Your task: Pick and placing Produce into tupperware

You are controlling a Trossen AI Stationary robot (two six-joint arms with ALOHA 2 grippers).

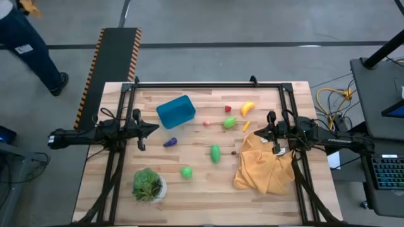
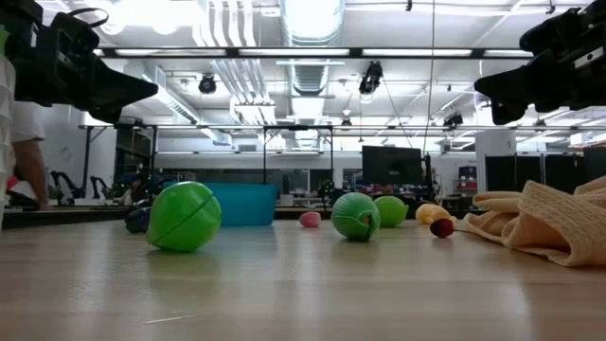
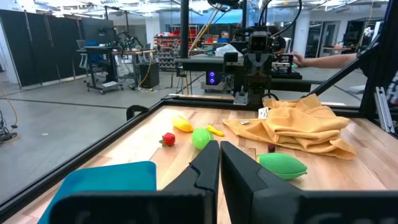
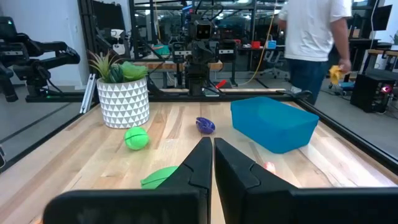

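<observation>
The teal tupperware (image 1: 175, 111) sits empty at the table's far left-centre. Produce is scattered around it: banana (image 1: 247, 108) far right, eggplant (image 1: 170, 142) just nearer. Left gripper (image 1: 153, 128) and right gripper (image 1: 259, 133) hover, both closed and holding nothing.

Bright, even light from the ceiling strip lamps (image 2: 312, 52); they glare white in the low view; soft, faint shadows on the wooden table (image 1: 202, 183); its near planks blur at table height.
</observation>
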